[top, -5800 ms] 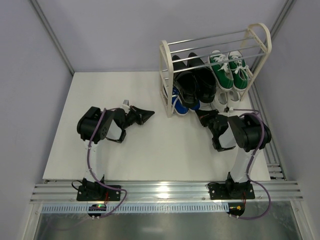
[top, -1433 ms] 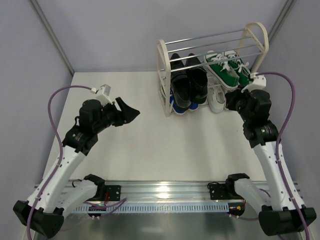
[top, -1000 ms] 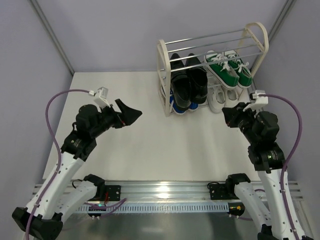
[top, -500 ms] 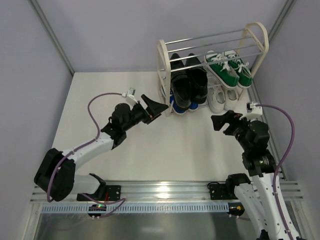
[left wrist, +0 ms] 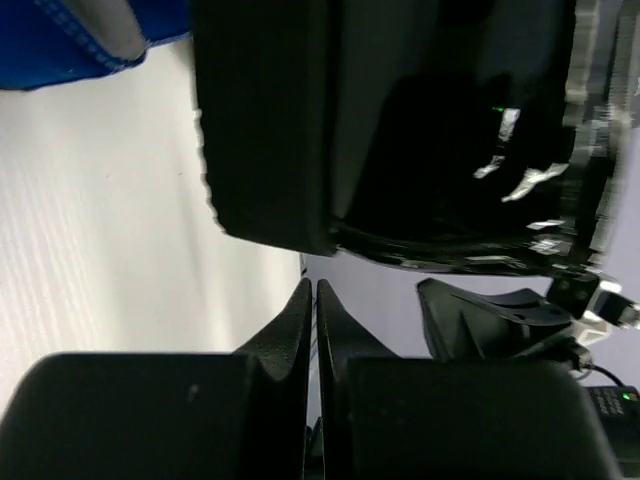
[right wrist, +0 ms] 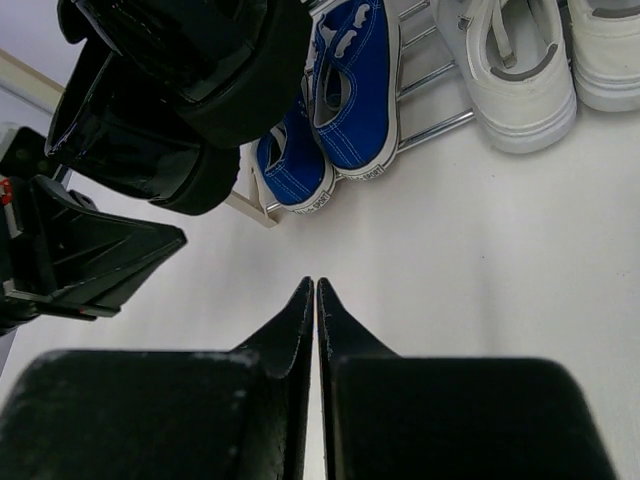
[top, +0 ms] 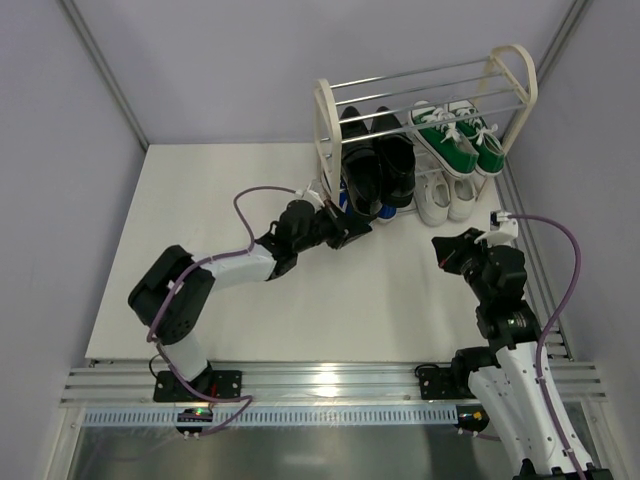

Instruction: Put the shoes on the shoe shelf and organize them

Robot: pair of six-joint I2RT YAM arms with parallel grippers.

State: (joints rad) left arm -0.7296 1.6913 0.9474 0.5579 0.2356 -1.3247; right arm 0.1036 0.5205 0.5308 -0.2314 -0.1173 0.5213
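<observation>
The shoe shelf [top: 327, 120] stands at the back right. Glossy black shoes [top: 378, 165] and green sneakers [top: 455, 135] sit on its top tier. Blue sneakers [top: 352, 207] and white sneakers [top: 440, 200] sit on the lower tier, heels sticking out. My left gripper [top: 362, 229] is shut and empty, raised above the table just before the black shoes' toes [left wrist: 380, 120] and the blue sneakers [left wrist: 90, 40]. My right gripper [top: 442, 250] is shut and empty, in front of the white sneakers [right wrist: 510, 70], apart from them. The blue sneakers [right wrist: 350, 90] and the black shoes [right wrist: 180, 90] also show in the right wrist view.
The white table [top: 230, 200] spreads left of the shelf. A metal rail [top: 320, 385] runs along the front edge, and another along the right edge [top: 535, 260]. Grey walls close the back and sides. My two grippers are close together before the shelf [right wrist: 250, 205].
My left arm has stretched right across the table until its shut gripper reached the shelf's front. My right gripper has drawn back from the shelf and risen higher. The shoes have not moved.
</observation>
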